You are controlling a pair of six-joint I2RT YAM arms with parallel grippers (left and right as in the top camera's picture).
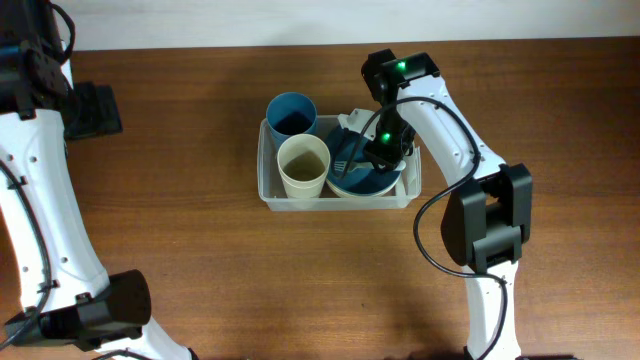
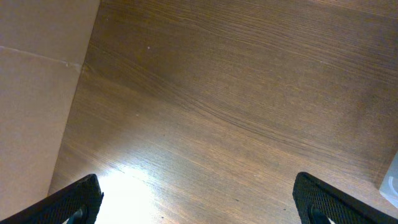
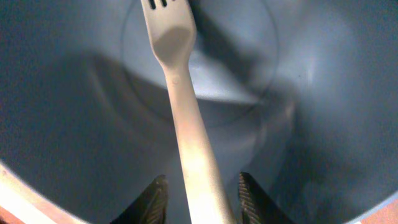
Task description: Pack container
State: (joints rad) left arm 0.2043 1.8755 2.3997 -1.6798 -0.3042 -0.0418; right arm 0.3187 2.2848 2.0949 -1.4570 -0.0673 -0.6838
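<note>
I am straddling the fork (image 3: 186, 124) at mid-handle with my right gripper (image 3: 202, 186), jaws just apart. It is probably light, stiff and slick. My left gripper (image 2: 196, 186) is hanging spread.

the desk (image 2: 236, 93) is brown wood with a fine running grain, smooth and sheeny enough to throw back a white glare. the container (image 1: 300, 203) is clear, slightly cloudy plastic. the blue bowl (image 3: 323, 93) looks like smooth matt plastic, and the fork (image 3: 186, 124) in it is pale, smooth and matt too. the cream cup (image 1: 303, 165) and blue cup (image 1: 291, 112) share that dull finish. the fingers (image 2: 71, 202) of the left claw (image 2: 198, 193) are black and finely pebbled; those of the right claw (image 3: 202, 190) are dark with a faint gloss. the arm shells (image 1: 450, 125) are white glossy plastic.
</note>
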